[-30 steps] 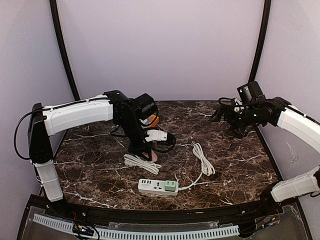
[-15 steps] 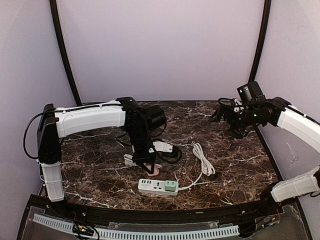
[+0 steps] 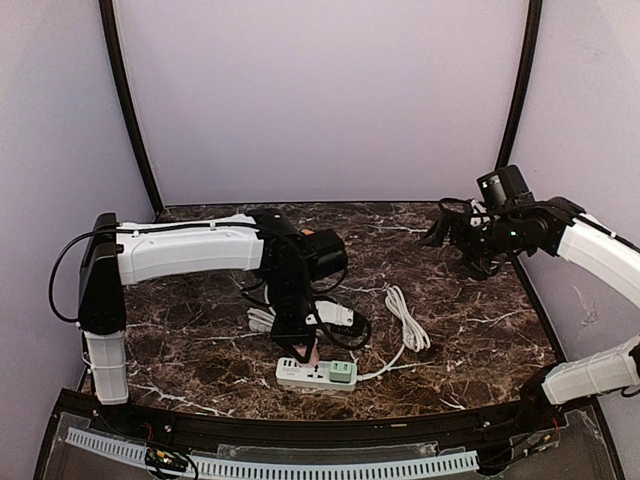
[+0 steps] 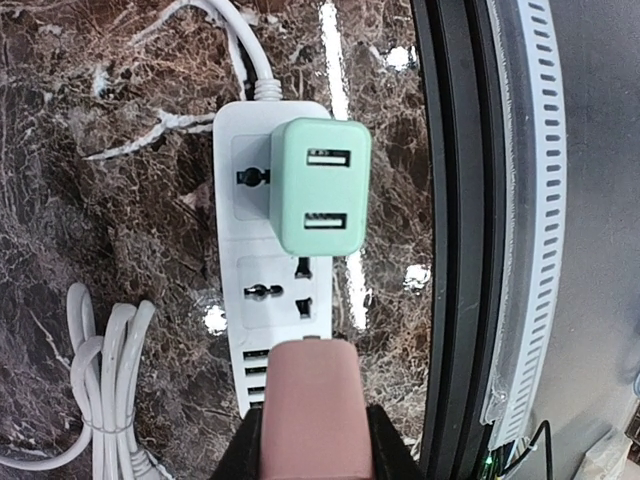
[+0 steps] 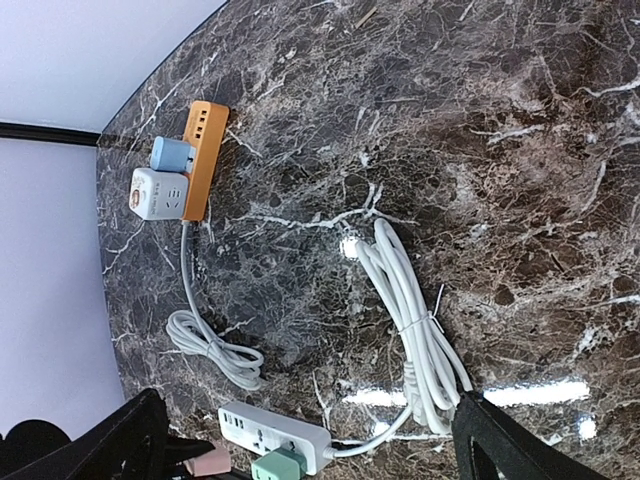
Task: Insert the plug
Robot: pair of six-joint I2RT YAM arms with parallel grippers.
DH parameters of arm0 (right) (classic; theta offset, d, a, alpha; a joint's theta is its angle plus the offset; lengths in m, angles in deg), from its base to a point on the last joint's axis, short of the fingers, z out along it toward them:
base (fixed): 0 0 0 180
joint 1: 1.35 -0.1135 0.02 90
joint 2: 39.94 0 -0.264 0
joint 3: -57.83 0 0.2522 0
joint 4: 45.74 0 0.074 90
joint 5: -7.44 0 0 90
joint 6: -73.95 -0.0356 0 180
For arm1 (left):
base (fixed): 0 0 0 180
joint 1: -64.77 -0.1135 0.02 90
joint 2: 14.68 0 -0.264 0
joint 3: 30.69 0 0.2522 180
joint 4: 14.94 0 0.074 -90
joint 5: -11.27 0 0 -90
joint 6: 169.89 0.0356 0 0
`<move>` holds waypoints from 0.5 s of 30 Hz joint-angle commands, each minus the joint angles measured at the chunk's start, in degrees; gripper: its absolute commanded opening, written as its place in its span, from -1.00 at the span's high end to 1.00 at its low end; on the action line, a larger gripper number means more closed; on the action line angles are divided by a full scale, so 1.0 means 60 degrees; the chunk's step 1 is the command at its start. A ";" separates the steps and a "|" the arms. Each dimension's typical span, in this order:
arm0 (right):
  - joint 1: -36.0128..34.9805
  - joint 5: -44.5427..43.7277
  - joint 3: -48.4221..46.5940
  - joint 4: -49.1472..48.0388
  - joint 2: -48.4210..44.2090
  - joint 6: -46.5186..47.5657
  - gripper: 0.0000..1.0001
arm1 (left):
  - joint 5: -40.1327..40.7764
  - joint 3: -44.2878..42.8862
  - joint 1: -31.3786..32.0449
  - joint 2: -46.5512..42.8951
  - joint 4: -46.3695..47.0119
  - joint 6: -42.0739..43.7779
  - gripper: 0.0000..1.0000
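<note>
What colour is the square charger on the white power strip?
The square charger is mint green; see left wrist view.

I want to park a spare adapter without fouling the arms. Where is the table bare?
Bare marble lies right of the coiled white cord up to the table edge, and left of the white power strip toward the near left corner. Crowded: the middle, where the left gripper holds the pink plug above that strip, beside the green adapter.
</note>
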 commanded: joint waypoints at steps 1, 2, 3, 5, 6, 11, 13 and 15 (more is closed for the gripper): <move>0.0060 0.0011 0.0168 0.0165 -0.0316 -0.0074 -0.97 | 0.0758 -0.0198 0.0335 0.0341 -0.0134 -0.0346 0.98; 0.0058 0.0003 0.0183 0.0180 -0.0342 -0.0066 -0.97 | 0.0910 -0.0233 0.0401 0.0379 -0.0116 -0.0416 0.98; 0.0061 -0.0001 0.0196 0.0200 -0.0375 -0.0065 -0.97 | 0.0957 -0.0322 0.0424 0.0473 -0.0136 -0.0461 0.99; 0.0062 -0.0002 0.0227 0.0217 -0.0409 -0.0073 -0.97 | 0.1153 -0.0430 0.0580 0.0579 -0.0095 -0.0510 0.98; 0.0067 0.0005 0.0234 0.0229 -0.0434 -0.0081 -0.97 | 0.1265 -0.0459 0.0616 0.0644 -0.0089 -0.0514 0.98; 0.0058 -0.0013 0.0285 0.0267 -0.0551 -0.0085 -0.97 | 0.1577 -0.0546 0.0848 0.0745 0.0018 -0.0541 0.99; 0.0067 -0.0033 0.0307 0.0295 -0.0621 -0.0100 -0.97 | 0.1669 -0.0544 0.0900 0.0772 0.0032 -0.0551 0.98; 0.0058 -0.0045 0.0369 0.0325 -0.0693 -0.0124 -0.97 | 0.1701 -0.0550 0.0932 0.0805 0.0015 -0.0558 0.98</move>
